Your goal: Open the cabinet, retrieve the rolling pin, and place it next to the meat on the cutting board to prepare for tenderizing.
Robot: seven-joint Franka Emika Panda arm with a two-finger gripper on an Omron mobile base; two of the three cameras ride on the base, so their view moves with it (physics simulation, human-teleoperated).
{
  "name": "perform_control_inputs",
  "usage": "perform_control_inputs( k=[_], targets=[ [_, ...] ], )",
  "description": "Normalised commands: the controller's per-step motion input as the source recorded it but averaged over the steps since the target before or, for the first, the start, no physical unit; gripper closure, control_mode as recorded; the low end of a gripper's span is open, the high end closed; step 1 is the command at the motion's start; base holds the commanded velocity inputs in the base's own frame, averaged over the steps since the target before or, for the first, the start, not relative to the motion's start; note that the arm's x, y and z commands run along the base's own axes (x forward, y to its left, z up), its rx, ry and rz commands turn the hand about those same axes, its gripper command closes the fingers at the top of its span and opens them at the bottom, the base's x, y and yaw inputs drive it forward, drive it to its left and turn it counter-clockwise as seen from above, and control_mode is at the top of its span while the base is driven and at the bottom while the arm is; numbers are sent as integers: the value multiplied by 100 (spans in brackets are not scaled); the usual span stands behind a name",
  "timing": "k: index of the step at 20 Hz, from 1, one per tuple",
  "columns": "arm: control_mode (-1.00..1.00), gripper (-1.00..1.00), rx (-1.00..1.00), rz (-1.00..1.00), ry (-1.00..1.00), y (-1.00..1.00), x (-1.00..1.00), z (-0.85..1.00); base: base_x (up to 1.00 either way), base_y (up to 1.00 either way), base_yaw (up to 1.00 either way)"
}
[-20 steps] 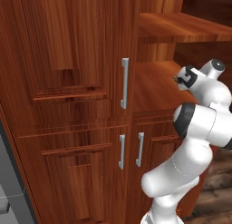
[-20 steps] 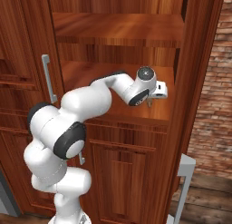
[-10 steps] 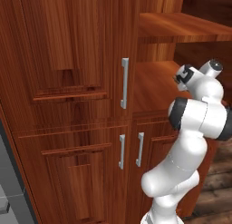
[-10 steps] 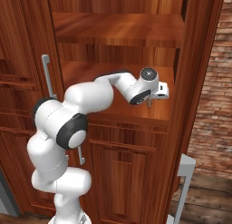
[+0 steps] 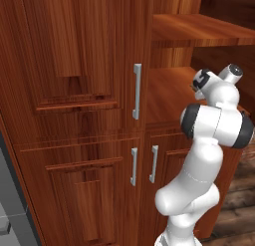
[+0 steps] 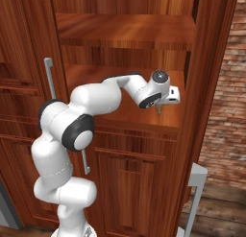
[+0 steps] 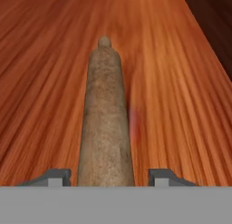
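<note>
Since the earlier frame the arm's elbow had swung slightly toward the cabinet (image 6: 211, 63), while the gripper (image 6: 159, 108) kept low over the middle shelf (image 6: 125, 113), by its front edge. The door stood open. The pin (image 7: 105, 123) lay on that shelf, running away between the fingertips (image 7: 55, 177), which stood apart on either side, not yet touching it. Risk, I judged: a round pin could roll or pivot if one tip met it first, or slip if gripped off-centre near one end.

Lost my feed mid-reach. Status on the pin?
Gripper straddling rolling pin, jaws not visibly clamped. Pin flat on cabinet shelf. Cabinet open. Nothing blocking.
</note>
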Motion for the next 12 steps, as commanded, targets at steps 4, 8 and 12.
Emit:
perform_control_inputs(
  k=[4, 8, 12],
  targets=[
    [-100, 100, 0, 2, 5, 13, 1, -49, 0, 0, 0],
    [-100, 100, 0, 1, 2, 12, 0, -40, 0, 0, 0],
    [-100, 100, 0, 0, -4, 29, -6, -27, 0, 0, 0]
  ],
)
